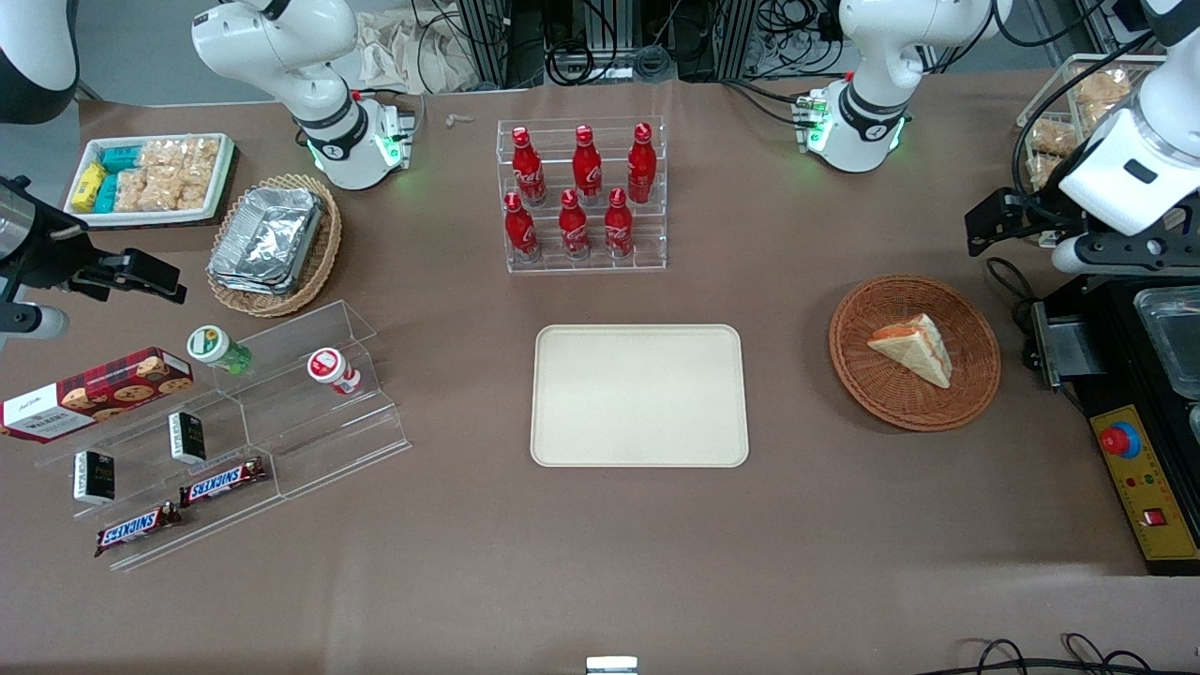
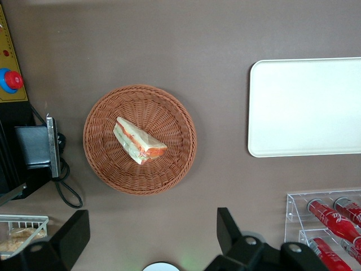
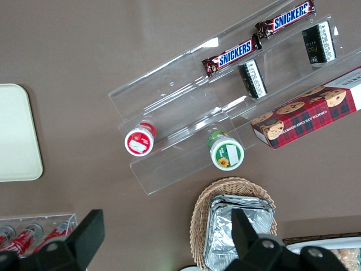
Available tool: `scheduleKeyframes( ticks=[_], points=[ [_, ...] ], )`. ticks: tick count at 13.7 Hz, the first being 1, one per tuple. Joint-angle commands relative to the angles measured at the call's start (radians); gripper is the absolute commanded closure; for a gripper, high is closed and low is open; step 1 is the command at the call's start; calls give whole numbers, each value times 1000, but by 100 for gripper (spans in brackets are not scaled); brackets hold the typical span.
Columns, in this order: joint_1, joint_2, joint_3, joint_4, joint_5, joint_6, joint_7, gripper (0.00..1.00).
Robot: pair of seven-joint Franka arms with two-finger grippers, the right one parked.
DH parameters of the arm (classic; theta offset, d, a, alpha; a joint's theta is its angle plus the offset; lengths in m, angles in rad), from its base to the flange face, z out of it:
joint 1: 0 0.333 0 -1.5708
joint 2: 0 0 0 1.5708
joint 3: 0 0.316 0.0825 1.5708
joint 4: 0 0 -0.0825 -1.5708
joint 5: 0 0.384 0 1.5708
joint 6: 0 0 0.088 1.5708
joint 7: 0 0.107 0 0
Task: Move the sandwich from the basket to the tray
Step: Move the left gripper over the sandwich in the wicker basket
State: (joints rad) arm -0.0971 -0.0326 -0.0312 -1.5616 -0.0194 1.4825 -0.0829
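Note:
The sandwich [image 1: 914, 349], a pale triangular wedge with red-orange and green filling, lies in the round reddish-brown wicker basket [image 1: 872, 389] toward the working arm's end of the table. The cream-beige tray [image 1: 639, 394] lies bare at the table's middle, beside the basket. My left gripper [image 1: 994, 225] hangs well above the table, farther from the front camera than the basket. In the left wrist view the gripper [image 2: 149, 231] is open and holds nothing, with the sandwich [image 2: 138, 141], basket [image 2: 169, 113] and tray [image 2: 307, 107] below it. The tray's corner also shows in the right wrist view [image 3: 17, 132].
A clear rack of red cola bottles [image 1: 583, 197] stands farther back than the tray. A black control box with a red button [image 1: 1139, 469] sits beside the basket at the table's end. A tan basket of foil trays [image 1: 272, 244] and an acrylic snack shelf [image 1: 234, 431] lie toward the parked arm's end.

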Motion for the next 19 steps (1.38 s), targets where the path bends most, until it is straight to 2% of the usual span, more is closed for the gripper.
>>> scheduleKeyframes(
  ticks=[1, 6, 9, 11, 14, 18, 19],
  points=[
    [1, -24, -1, -14, 18, -14, 3, 0],
    [2, -17, -1, -14, 38, -33, 12, 0],
    [2, -38, 0, -46, 125, -36, 9, 0],
    [7, -90, 16, -115, 124, -22, -8, 0],
    [19, -205, 76, -288, 112, 97, -70, 0],
    [19, -233, 122, -429, 101, 211, -135, 0],
    [19, -233, 129, -451, 66, 225, -135, 0]
  ],
)
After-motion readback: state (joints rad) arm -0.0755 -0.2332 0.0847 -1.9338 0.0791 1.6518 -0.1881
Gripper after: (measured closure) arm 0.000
